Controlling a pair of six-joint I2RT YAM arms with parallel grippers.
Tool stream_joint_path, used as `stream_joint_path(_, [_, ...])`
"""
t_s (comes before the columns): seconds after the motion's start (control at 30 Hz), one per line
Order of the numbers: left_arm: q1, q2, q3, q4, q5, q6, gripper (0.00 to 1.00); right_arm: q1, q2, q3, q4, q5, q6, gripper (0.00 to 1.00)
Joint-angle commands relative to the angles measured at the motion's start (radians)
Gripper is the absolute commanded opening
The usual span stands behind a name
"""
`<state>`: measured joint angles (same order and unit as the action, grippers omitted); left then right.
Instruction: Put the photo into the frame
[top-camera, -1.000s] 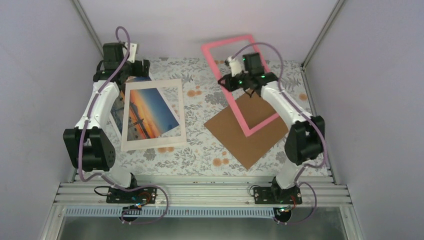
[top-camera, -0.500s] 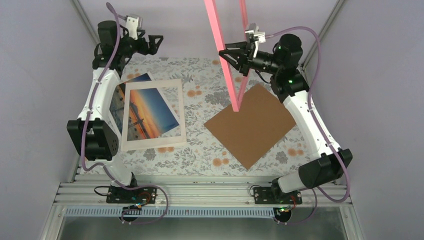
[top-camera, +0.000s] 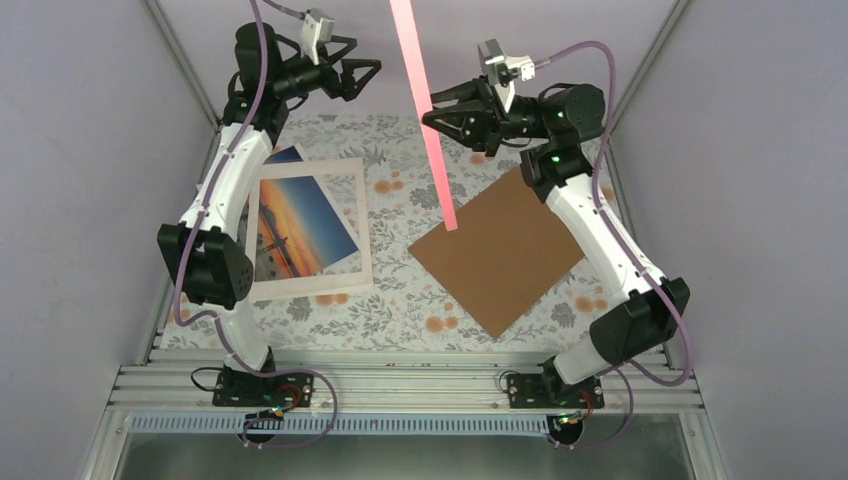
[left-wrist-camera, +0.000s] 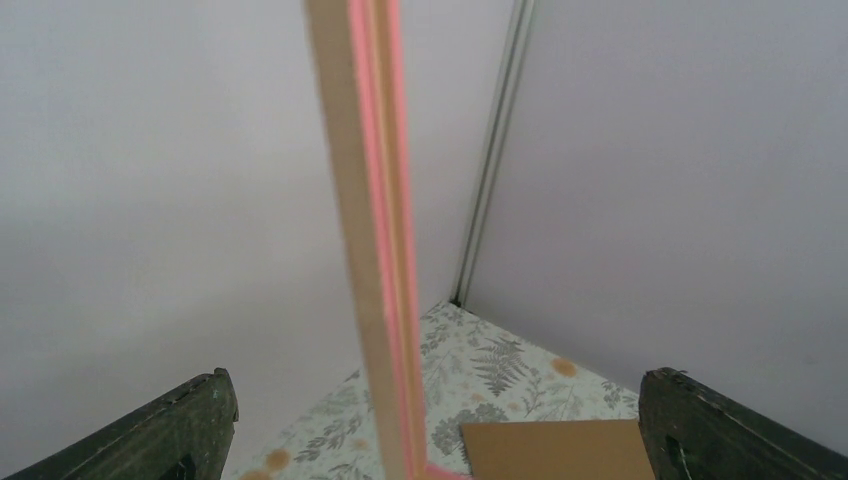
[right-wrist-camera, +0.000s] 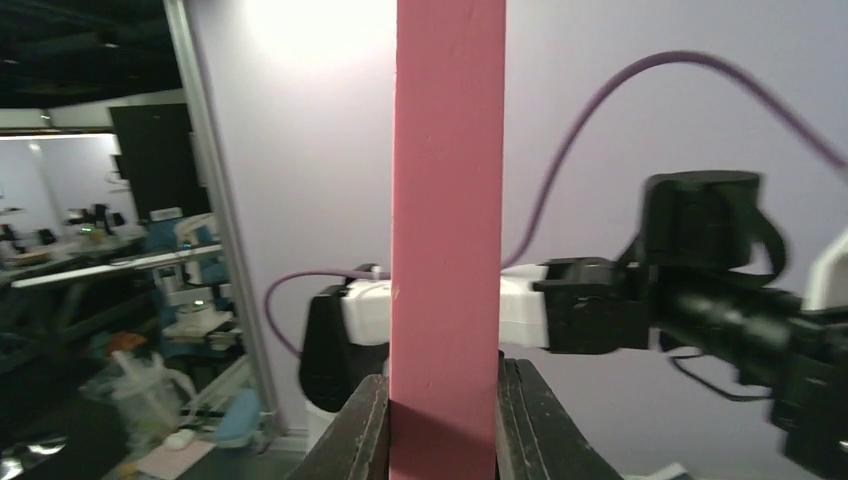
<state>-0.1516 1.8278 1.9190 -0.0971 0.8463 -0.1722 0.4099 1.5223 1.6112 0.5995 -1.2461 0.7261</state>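
Gripping the frame (top-camera: 441, 175) by one edge, the right end effector (top-camera: 432, 108) holds it upright, apparently for a handover; the left end effector (top-camera: 366, 80) hovers alongside, wide open, with the photo (top-camera: 300, 225) on the surface (top-camera: 400, 300) below.

No text, label, brand mark or number can be read in any view. The thin-edged pink rectangular picture frame (top-camera: 412, 50) shows only plain painted edges. The glossy rectangular sunset photo (top-camera: 300, 225), at about nine o'clock on the table, carries its picture alone (no caption or stamp legible). The flat brown backing board (top-camera: 500, 250), at about three o'clock, is bare. The background room clutter (right-wrist-camera: 100, 330) in the right wrist view is too blurred to read.
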Motion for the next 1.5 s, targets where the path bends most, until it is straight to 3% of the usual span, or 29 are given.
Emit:
stream_joint_path(0.0, [-0.007, 0.048, 0.064, 0.099, 0.074, -0.039, 1.0, 0.032, 0.027, 0.077, 0.285, -0.026, 0.143, 0.03])
stream_joint_path(0.23, [-0.008, 0.116, 0.108, 0.148, 0.049, -0.054, 0.99, 0.034, 0.111, 0.158, 0.506, 0.018, 0.436, 0.03])
stream_joint_path(0.37, [-0.006, 0.155, 0.13, 0.208, 0.088, -0.101, 0.97, 0.033, 0.13, 0.185, 0.517, 0.042, 0.464, 0.03])
stream_joint_path(0.57, [-0.022, 0.22, 0.127, 0.42, 0.205, -0.28, 0.83, 0.033, 0.172, 0.2, 0.543, 0.062, 0.497, 0.03])
stream_joint_path(0.8, [-0.014, 0.221, 0.112, 0.48, 0.224, -0.327, 0.47, 0.029, 0.171, 0.195, 0.505, 0.07, 0.468, 0.03])
stream_joint_path(0.97, [-0.001, 0.196, 0.094, 0.484, 0.213, -0.341, 0.06, 0.006, 0.171, 0.176, 0.455, 0.066, 0.443, 0.06])
stream_joint_path(1.03, [0.01, 0.178, 0.078, 0.473, 0.2, -0.342, 0.03, -0.018, 0.168, 0.166, 0.415, 0.065, 0.412, 0.1])
stream_joint_path(1.2, [0.061, 0.11, 0.002, 0.438, 0.162, -0.367, 0.02, -0.113, 0.15, 0.114, 0.224, 0.078, 0.306, 0.44])
stream_joint_path(1.37, [0.142, 0.025, -0.07, 0.334, 0.139, -0.334, 0.02, -0.196, 0.107, 0.102, -0.225, 0.144, -0.009, 0.91])
stream_joint_path(1.4, [0.166, 0.007, -0.09, 0.308, 0.133, -0.325, 0.02, -0.209, 0.102, 0.1, -0.331, 0.174, -0.092, 0.97])
stream_joint_path(1.47, [0.228, -0.043, -0.141, 0.266, 0.124, -0.314, 0.02, -0.226, 0.098, 0.084, -0.518, 0.244, -0.272, 1.0])
